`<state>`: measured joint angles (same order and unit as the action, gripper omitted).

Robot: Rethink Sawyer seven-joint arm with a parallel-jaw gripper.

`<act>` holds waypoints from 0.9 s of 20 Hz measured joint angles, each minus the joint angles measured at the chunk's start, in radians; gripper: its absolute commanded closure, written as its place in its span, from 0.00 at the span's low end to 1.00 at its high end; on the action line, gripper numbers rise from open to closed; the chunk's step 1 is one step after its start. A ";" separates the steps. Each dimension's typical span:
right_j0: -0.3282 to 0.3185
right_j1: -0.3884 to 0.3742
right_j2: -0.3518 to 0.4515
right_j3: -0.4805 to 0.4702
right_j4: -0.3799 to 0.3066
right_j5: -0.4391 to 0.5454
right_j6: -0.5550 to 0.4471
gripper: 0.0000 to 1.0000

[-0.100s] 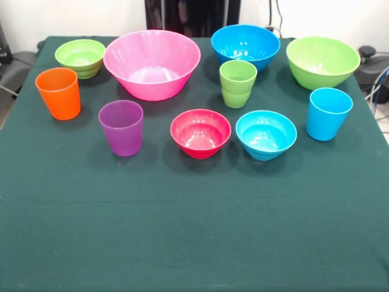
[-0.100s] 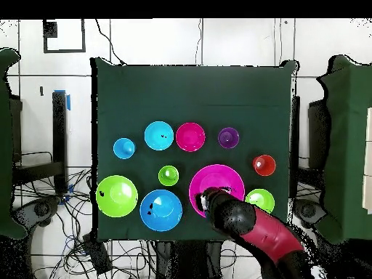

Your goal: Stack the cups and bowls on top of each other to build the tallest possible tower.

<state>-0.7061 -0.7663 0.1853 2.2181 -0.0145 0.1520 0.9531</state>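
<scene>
Claw (image 2: 207, 200): seen only from overhead, at the end of the red and black arm (image 2: 265, 236), above the rim of the large pink bowl; whether it is open or closed cannot be told.
Large pink bowl (image 1: 152, 63): upright and empty on the green surface (image 1: 194, 231), in the back row.
Small green bowl (image 1: 80, 57): just beside the pink bowl, at the surface's back corner.
Medium blue bowl (image 1: 245, 45): back row, on the pink bowl's other side.
Medium green bowl (image 1: 323, 61): past the blue one, near the surface's edge.
Light green cup (image 1: 237, 83): upright, just in front of the medium blue bowl.
Orange cup (image 1: 58, 92): upright, in front of the small green bowl.
Purple cup (image 1: 121, 127): upright, front row.
Small red bowl (image 1: 200, 132): front row, between the purple cup and the small light blue bowl (image 1: 266, 134).
Light blue cup (image 1: 328, 113): upright, near the small light blue bowl.
Tower: nothing is stacked; every piece stands alone.
</scene>
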 measured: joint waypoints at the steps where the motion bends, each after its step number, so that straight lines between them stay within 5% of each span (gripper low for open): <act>1: -0.002 0.027 -0.003 -0.005 -0.014 -0.049 0.000 0.00; 9: 0.021 0.176 -0.048 -0.057 -0.121 -0.295 0.000 0.00; 18: 0.063 0.218 -0.078 -0.109 -0.151 -0.307 0.007 0.00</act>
<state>-0.6432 -0.5480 0.1072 2.1096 -0.1660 -0.1546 0.9599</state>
